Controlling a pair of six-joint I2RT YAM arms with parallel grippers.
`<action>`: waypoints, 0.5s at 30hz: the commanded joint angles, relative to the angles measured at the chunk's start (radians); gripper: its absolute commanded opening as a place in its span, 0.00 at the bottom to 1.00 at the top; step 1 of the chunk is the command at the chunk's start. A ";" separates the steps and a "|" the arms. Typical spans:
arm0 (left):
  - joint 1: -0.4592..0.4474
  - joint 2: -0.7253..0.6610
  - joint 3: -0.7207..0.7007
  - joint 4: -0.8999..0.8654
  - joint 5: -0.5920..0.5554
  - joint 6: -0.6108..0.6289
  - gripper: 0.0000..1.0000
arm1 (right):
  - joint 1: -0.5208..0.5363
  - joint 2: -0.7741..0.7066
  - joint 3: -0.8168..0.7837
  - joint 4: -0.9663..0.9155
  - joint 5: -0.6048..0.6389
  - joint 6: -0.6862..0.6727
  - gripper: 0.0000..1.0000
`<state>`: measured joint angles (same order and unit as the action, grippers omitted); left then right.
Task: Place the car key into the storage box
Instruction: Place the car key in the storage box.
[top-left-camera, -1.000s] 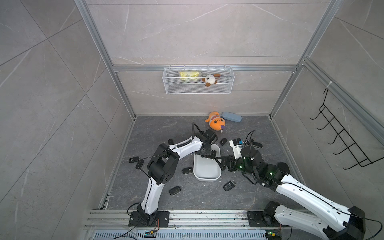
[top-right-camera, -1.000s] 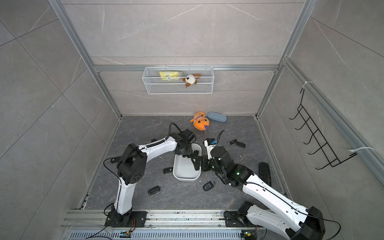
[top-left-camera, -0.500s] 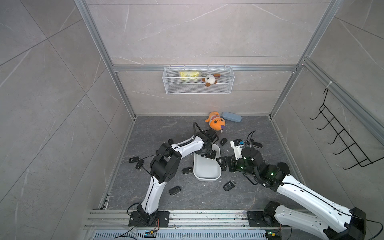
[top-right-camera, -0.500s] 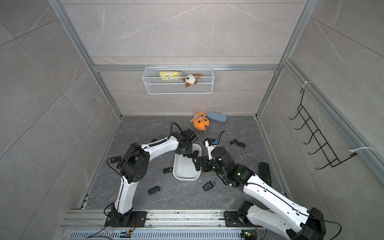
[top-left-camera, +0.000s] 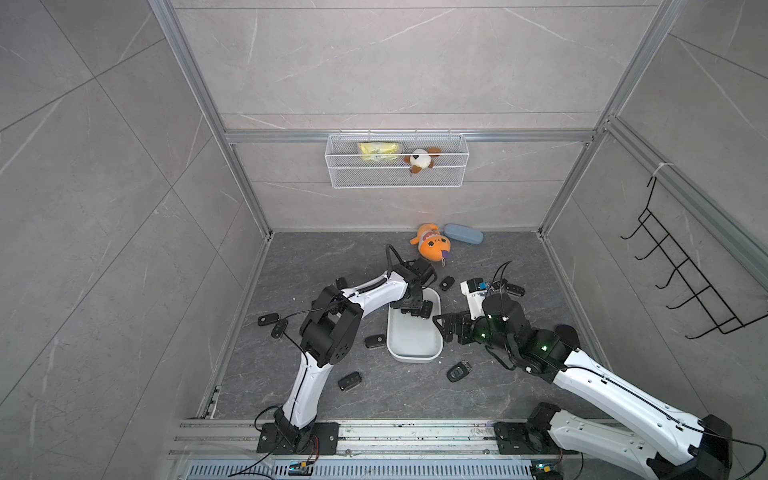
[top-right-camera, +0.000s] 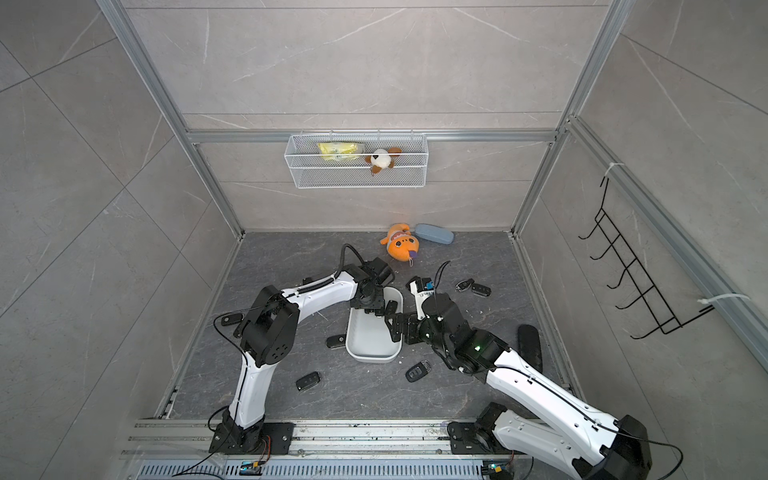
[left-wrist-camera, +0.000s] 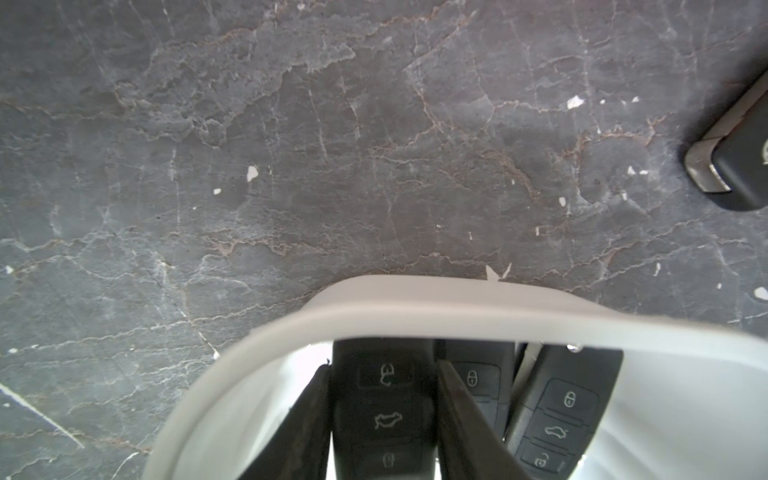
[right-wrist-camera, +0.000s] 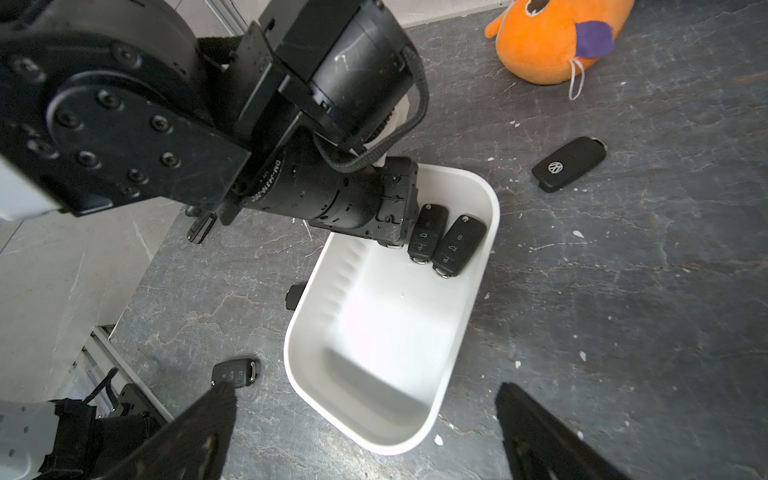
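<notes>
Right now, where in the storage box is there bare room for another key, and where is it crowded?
Free: the storage box end nearer the right gripper, bare floor between its long walls and rounded end wall. Crowded: the opposite end, two car keys side by side and the left gripper straddling a third key.

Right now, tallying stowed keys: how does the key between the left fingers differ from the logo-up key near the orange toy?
The key between the left fingers is inside the storage box, buttons up; the logo-up key lies on the floor outside it, buttons hidden. Fingers flank the first; nothing touches the second. Both are black fobs.
</notes>
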<state>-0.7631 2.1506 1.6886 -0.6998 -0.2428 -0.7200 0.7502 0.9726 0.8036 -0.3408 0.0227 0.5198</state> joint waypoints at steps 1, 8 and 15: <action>0.004 0.022 0.026 0.028 0.032 0.020 0.46 | -0.007 0.002 -0.010 -0.007 0.005 -0.017 1.00; 0.004 0.033 0.017 0.051 0.064 0.010 0.46 | -0.007 0.002 -0.010 -0.009 0.006 -0.017 1.00; 0.005 0.008 -0.004 0.040 0.053 0.001 0.46 | -0.006 0.002 -0.011 -0.009 0.008 -0.017 1.00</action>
<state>-0.7631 2.1658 1.6886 -0.6495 -0.2001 -0.7204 0.7502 0.9733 0.8036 -0.3408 0.0227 0.5198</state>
